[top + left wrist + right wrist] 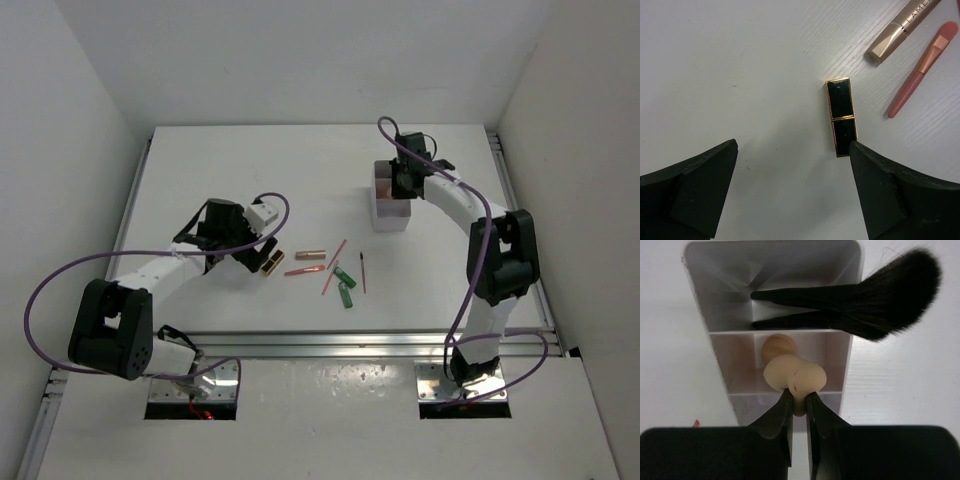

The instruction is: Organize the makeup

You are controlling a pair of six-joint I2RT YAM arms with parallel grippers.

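Left claw (793, 150): spread wide, nothing in it. It hangs over the worktop (220, 170), left of the loose items.
- Lipstick (841, 116), black with gold trim, lies flat between the fingers. Its near end is just beside one fingertip (860, 155); contact cannot be told.
- Copper tube (900, 30) and a pink applicator (922, 62) lie beyond the lipstick, apart from it.

Right claw (799, 394): pinching a beige sponge (795, 374) by its narrow end, fingers nearly pressed together. It holds the sponge at the middle compartment of the white box (850, 347).
- Second sponge (779, 346) sits in that same compartment, behind the held one.
- Black brush (875, 295) lies in the far compartment, bristles reaching out past the box wall. Two dark shafts show there; whether that is one brush or two cannot be told.

Loose on the worktop, between the arms in the top view:
- Green bottle (346, 295), near edge of the group.
- Pink pencil (334, 266), slanted, just above the bottle.
- Thin dark pencil (362, 272), to its right.

The box stands well apart from this group, on the right arm's side.
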